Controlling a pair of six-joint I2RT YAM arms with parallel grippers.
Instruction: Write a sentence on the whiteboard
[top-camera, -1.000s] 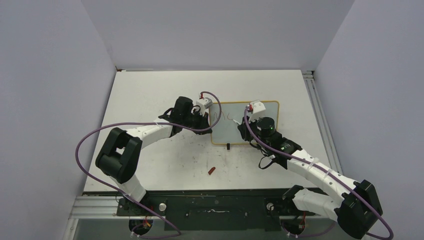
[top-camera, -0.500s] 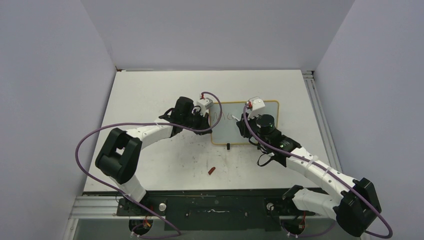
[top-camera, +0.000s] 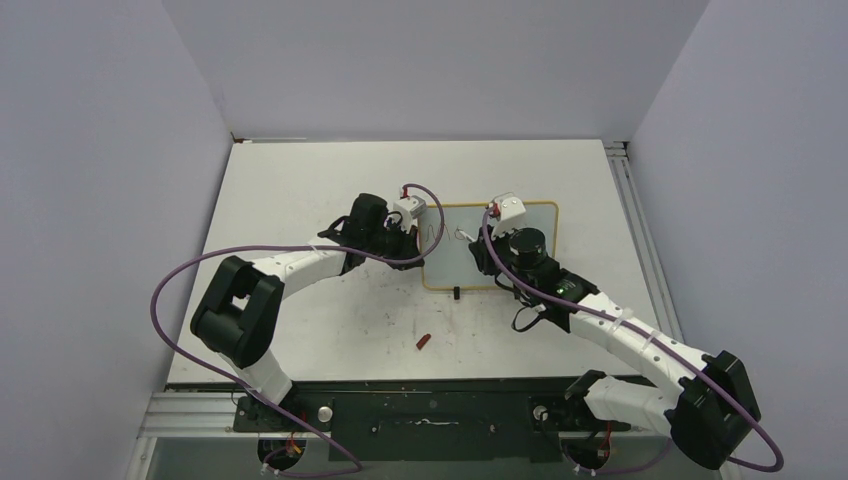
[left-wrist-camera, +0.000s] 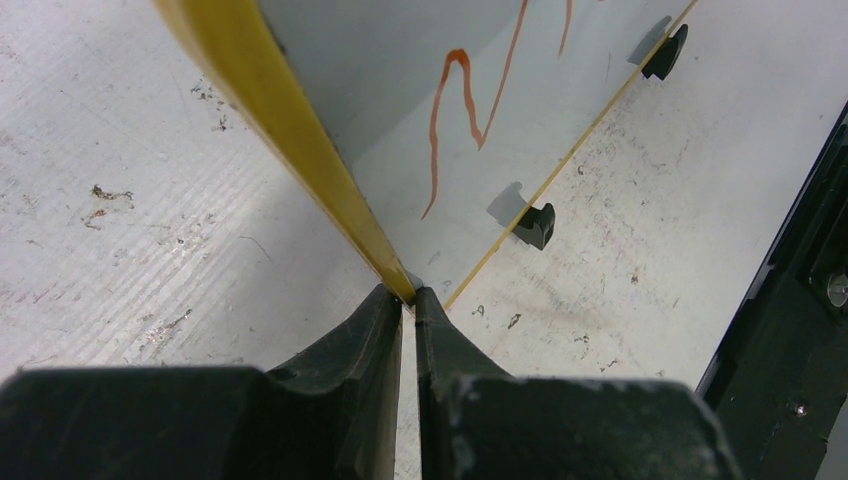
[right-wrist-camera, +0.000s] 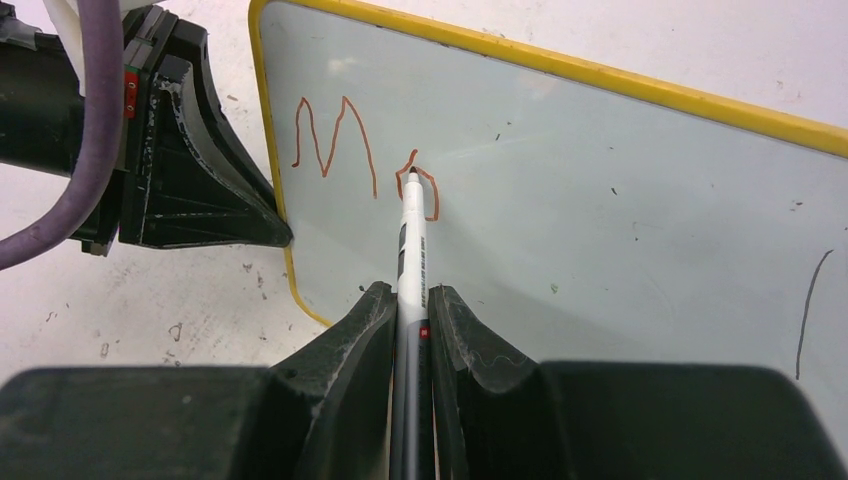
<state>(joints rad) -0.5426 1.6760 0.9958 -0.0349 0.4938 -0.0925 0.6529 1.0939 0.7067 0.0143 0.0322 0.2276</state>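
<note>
Right claw (right-wrist-camera: 411, 300) is clamped on the marker (right-wrist-camera: 410, 245), whose tip sits on the whiteboard (right-wrist-camera: 620, 210) just ahead of the fingers, closing the loop of an "o". Left claw (left-wrist-camera: 408, 298) is pinched shut on the board's yellow frame (left-wrist-camera: 290, 130) right at its fingertips, steadying it. The sentence (right-wrist-camera: 335, 140) is only "M" plus that unfinished "o", so I'd call it barely started, with nearly every word left to write.

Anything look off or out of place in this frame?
A small red piece, possibly a cap, lies loose on the table in front of the whiteboard. The board also carries a stray dark stroke near its right side, apart from the red lettering.
</note>
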